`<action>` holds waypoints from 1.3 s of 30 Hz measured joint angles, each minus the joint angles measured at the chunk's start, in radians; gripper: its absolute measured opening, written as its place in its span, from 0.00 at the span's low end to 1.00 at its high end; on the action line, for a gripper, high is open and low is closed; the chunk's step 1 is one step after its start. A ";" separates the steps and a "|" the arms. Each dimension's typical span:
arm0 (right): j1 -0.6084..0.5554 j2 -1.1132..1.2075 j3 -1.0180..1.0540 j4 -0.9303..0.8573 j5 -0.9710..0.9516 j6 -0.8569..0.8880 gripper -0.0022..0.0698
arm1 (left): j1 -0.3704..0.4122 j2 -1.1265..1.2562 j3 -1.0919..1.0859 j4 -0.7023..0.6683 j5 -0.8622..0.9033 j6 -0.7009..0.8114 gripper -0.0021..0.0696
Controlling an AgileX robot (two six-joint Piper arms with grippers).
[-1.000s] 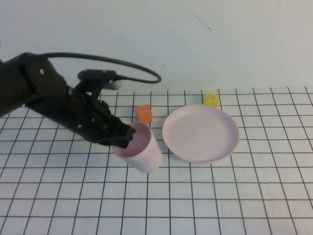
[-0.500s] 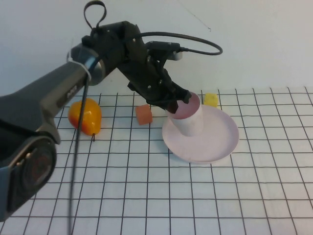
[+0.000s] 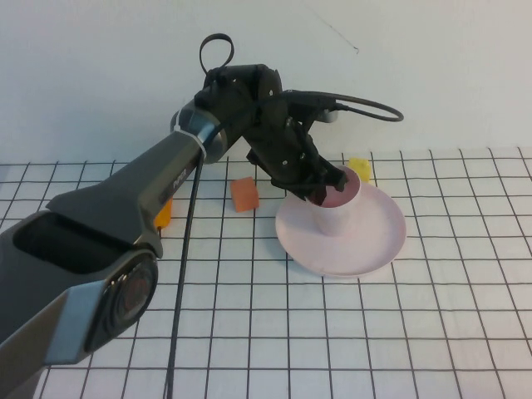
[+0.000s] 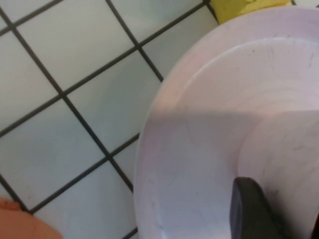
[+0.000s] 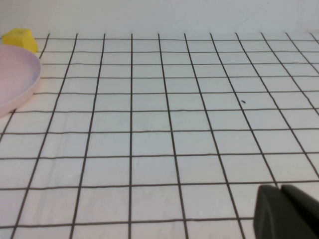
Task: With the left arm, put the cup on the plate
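The small pale pink plastic cup (image 3: 338,208) is standing upright on the round pale pink plate (image 3: 378,241); the left gripper (image 3: 326,184) is sitting at its rim, grip unclear. The right gripper (image 5: 286,213) is hovering above the gridded tabletop (image 5: 164,124), fingers pressed together.

small pale pink plastic cup (image 3: 339,210) | upright on the round pale pink plastic plate (image 3: 374,241) | right of centre

The left hand (image 3: 328,184) covers the left rim of the cup (image 3: 341,209), so whether its fingers grip or stand off cannot be told. An orange fruit (image 3: 164,211) peeks from behind the arm, mostly hidden. The right hand (image 5: 286,211) shows only a dark corner at the wrist picture's edge.
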 joint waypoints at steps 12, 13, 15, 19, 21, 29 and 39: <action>0.000 0.000 0.000 0.000 0.000 0.000 0.03 | 0.000 -0.010 -0.164 0.010 0.070 -0.028 0.53; 0.000 0.000 0.000 0.000 0.000 0.000 0.03 | 0.002 -0.020 -0.179 0.010 0.073 -0.032 0.52; 0.000 0.000 0.000 0.000 0.000 0.000 0.03 | 0.008 -0.045 -0.197 0.017 0.081 -0.034 0.47; 0.000 0.000 0.000 0.000 0.000 0.000 0.03 | 0.043 -0.130 -0.207 0.072 0.130 -0.044 0.21; 0.000 0.000 0.000 0.000 0.000 0.000 0.03 | 0.072 -0.178 -0.208 0.100 0.162 -0.055 0.12; 0.000 0.000 0.000 0.000 0.000 0.000 0.03 | 0.133 -0.459 -0.209 0.276 0.194 -0.128 0.03; 0.000 0.000 0.000 0.000 0.000 0.000 0.03 | 0.129 -0.849 -0.015 0.492 0.228 -0.176 0.03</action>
